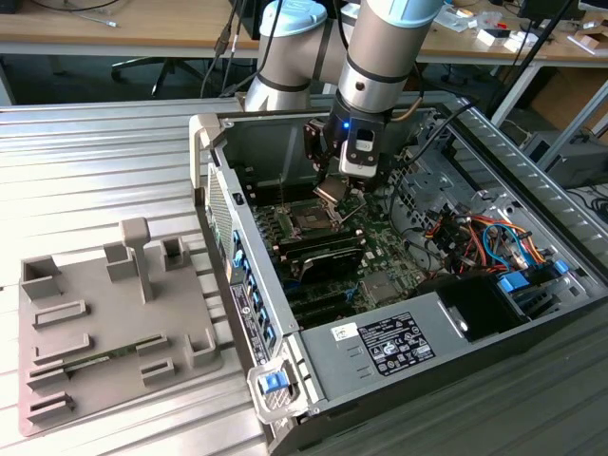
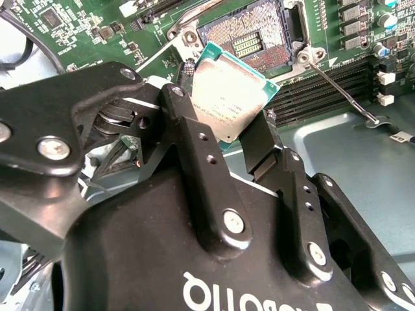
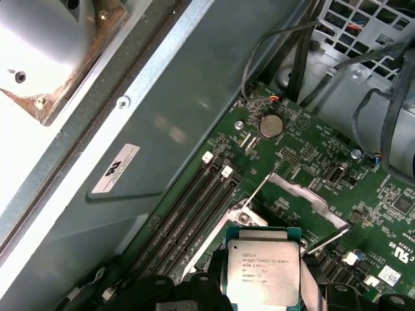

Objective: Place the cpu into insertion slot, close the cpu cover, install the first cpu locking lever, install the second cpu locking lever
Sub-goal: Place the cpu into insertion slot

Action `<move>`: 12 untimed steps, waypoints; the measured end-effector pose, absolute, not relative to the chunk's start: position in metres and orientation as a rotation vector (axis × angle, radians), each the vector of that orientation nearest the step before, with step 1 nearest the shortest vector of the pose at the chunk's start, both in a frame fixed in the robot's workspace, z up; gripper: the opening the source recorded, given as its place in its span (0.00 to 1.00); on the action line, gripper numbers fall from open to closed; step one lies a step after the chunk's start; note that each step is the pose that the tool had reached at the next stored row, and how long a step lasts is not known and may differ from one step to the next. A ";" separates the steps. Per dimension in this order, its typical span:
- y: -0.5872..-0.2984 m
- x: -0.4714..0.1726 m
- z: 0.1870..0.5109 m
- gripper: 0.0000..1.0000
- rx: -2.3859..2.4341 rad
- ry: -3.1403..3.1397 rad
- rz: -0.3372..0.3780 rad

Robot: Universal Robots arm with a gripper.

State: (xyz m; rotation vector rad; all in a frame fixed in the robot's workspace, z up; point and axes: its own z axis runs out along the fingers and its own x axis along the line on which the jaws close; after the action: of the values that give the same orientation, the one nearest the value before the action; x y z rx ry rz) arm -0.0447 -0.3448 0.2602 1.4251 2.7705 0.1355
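Open sheet-metal case (image 1: 380,353), green motherboard (image 2: 84,32). The gripper (image 2: 220,123) pinches the cpu (image 2: 230,91) by opposite edges, tilted, above and just short of the insertion slot (image 2: 249,39); not yet seated. Judgement: level it, align the corners, no sliding, as the gold pin field looks delicate. The cpu cover (image 3: 298,194) seems raised, hinge unclear. The cpu is thin, with a matte silver face and green rim.

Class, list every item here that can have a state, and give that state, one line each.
gripper: jaws shut on cpu.
cpu: held tilted near the slot, not seated.
slot: empty, contacts exposed.
cover: swung open.
lever: released.
case: side open.
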 end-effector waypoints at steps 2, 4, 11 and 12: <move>-0.345 -0.045 0.260 0.55 1.428 2.769 0.135; -0.345 -0.045 0.260 0.55 1.431 2.767 0.135; -0.345 -0.045 0.260 0.55 1.443 2.761 0.135; -0.345 -0.045 0.260 0.55 1.444 2.760 0.135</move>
State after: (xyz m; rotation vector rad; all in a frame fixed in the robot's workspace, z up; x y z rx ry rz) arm -0.0447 -0.3448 0.2600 1.4440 2.7600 0.1352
